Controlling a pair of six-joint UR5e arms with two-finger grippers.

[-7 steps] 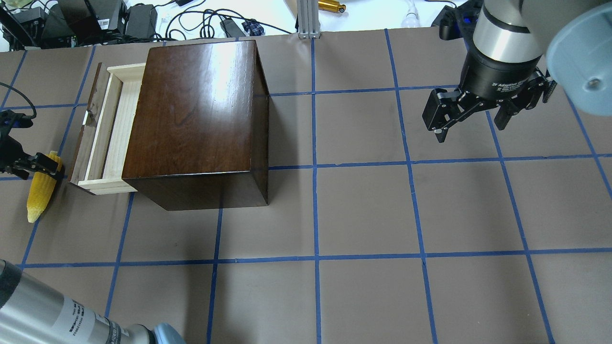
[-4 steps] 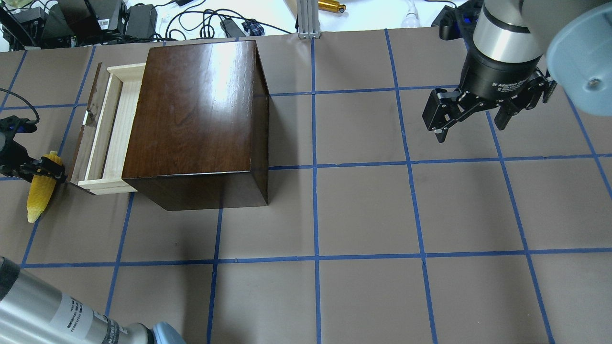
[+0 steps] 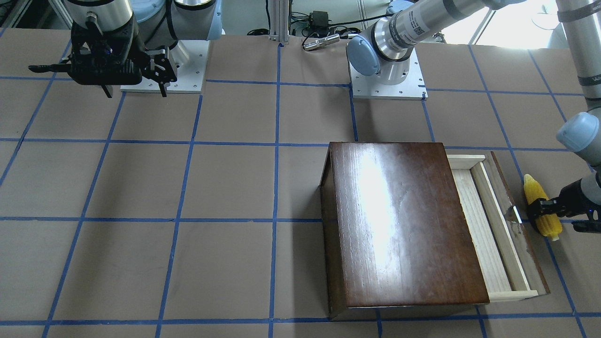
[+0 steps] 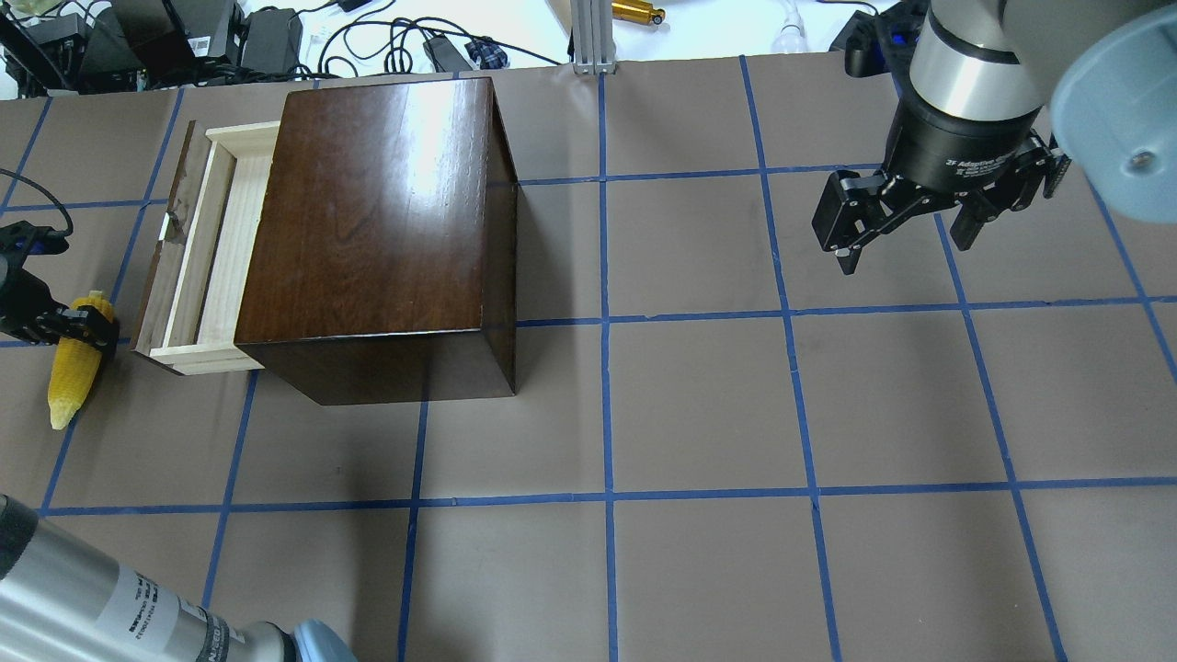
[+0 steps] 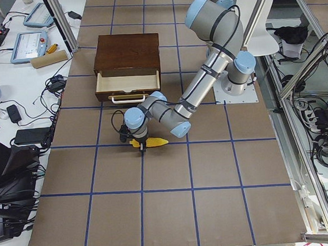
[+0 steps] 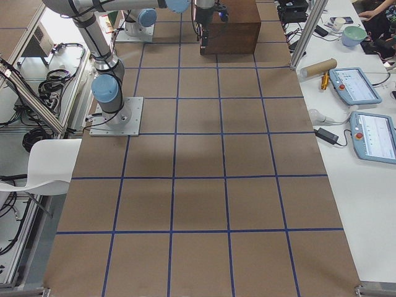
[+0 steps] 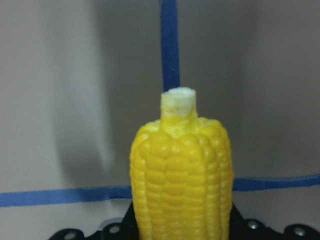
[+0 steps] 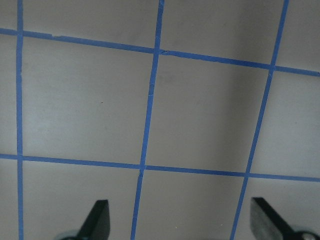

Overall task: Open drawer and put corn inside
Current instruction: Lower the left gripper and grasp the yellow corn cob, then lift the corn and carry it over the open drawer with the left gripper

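The yellow corn (image 4: 69, 382) lies left of the dark wooden box (image 4: 377, 230), its tapered tip toward the table's near edge. My left gripper (image 4: 87, 326) is shut on its thick end, low over the table. The left wrist view shows the corn (image 7: 180, 175) between the fingers, pale stub pointing away. The drawer (image 4: 207, 248) is pulled out to the left, its pale tray empty, dark front panel close beside the corn. In the front-facing view the corn (image 3: 535, 190) and left gripper (image 3: 544, 209) are right of the drawer (image 3: 488, 225). My right gripper (image 4: 906, 244) is open and empty, far right.
The box (image 3: 404, 225) stands on the table's left half in the overhead view. Cables and power bricks (image 4: 211, 41) lie beyond the far edge. A metal post (image 4: 593, 37) stands at the back centre. Blue tape lines grid the brown table.
My left gripper has moved slightly down and closed on the corn's thick end; the tip stays in place. The right arm has not moved.
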